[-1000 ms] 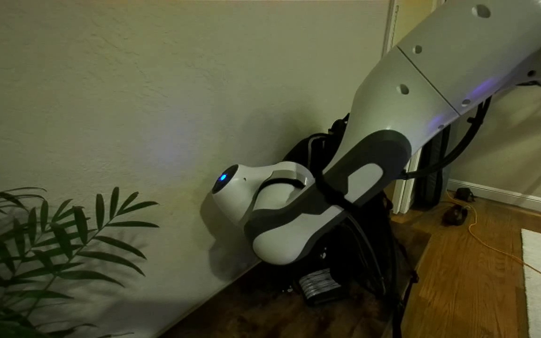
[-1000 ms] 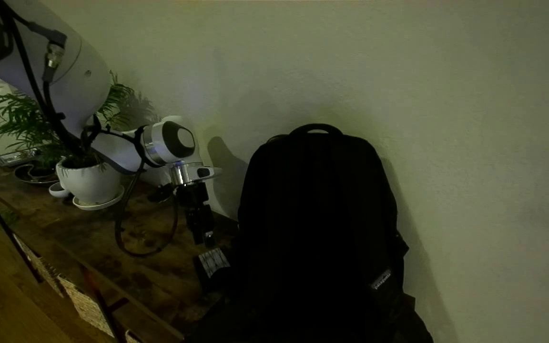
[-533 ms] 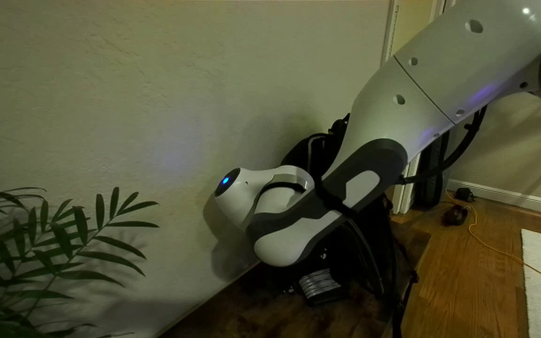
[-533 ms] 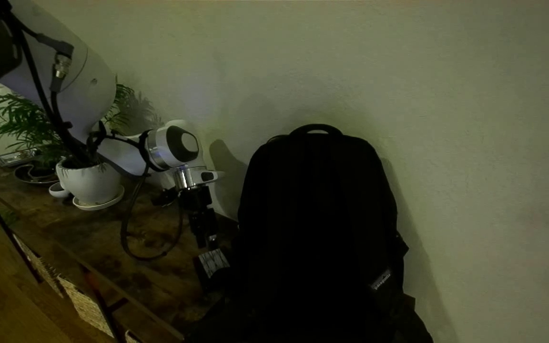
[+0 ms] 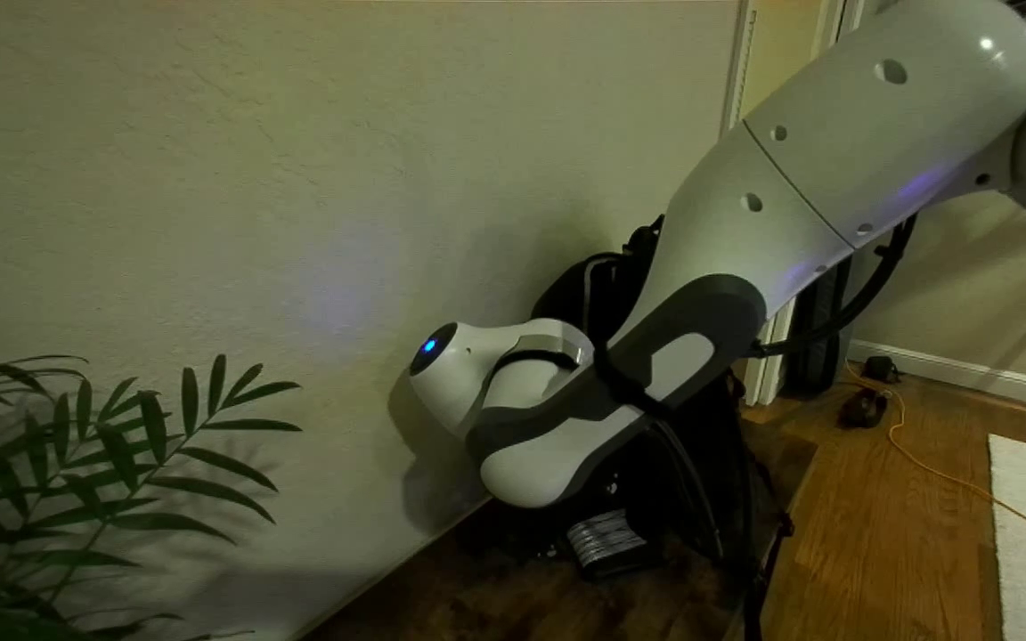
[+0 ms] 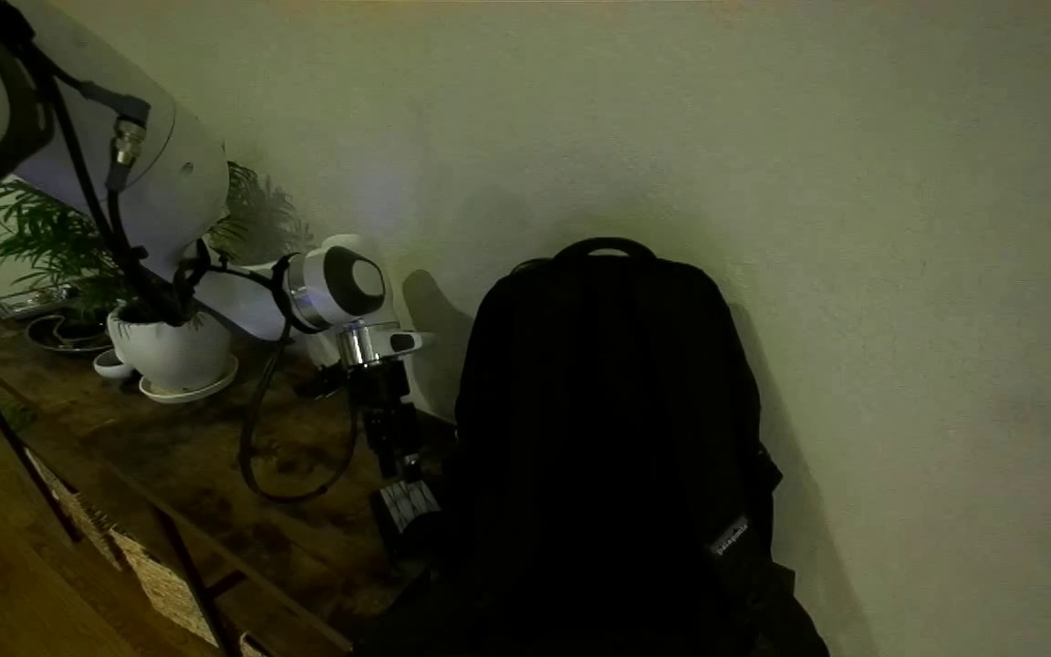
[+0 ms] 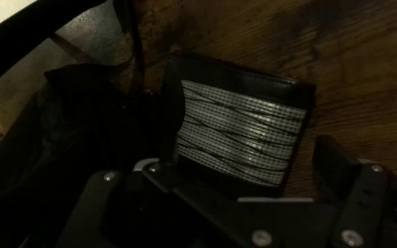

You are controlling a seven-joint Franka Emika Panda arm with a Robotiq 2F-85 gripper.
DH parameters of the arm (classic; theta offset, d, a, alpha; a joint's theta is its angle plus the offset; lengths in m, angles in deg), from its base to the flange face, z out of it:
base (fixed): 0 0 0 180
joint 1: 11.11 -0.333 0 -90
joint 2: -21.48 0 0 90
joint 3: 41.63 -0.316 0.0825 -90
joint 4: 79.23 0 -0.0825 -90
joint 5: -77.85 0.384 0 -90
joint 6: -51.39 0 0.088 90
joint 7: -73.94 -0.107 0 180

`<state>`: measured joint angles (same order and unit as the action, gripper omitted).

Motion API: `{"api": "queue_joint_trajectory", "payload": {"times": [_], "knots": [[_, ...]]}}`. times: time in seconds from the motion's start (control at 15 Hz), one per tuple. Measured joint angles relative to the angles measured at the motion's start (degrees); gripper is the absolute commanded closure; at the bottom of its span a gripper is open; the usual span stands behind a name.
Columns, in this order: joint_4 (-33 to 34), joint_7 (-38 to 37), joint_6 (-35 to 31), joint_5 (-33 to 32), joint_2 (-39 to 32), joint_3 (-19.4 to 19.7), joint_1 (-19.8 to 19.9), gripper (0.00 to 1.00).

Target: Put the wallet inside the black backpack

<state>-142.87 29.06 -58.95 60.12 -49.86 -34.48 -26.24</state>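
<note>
We see the wallet (image 7: 233,127) lying on the table (image 6: 206,493), pale patch up, just beside the backpack (image 6: 617,438); in the wrist view its lower edge is partly hidden behind the gripper (image 7: 243,165). The fingers (image 7: 336,162) stand wide, one toward either side of the wallet, and whether they touch it we cannot tell. In an exterior view the arm (image 5: 887,142) covers the gripper and much of the backpack, and the plant (image 5: 153,423) is cut off at the left edge. Upright, its base cut off in an exterior view, the backpack is too dark for us to make out its opening or inside. The pot (image 6: 174,356), partly behind the arm, holds the plant and stands on a saucer (image 6: 181,396); what the bowl (image 6: 113,367) beside it holds is too small to tell.
</note>
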Motion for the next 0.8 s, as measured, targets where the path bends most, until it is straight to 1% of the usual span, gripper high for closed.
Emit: {"api": "queue_joint_trajectory", "payload": {"times": [0.8], "knots": [[3.1, 2.0, 3.0, 0.6, -2.6, 0.3, 0.3, 0.00]]}}
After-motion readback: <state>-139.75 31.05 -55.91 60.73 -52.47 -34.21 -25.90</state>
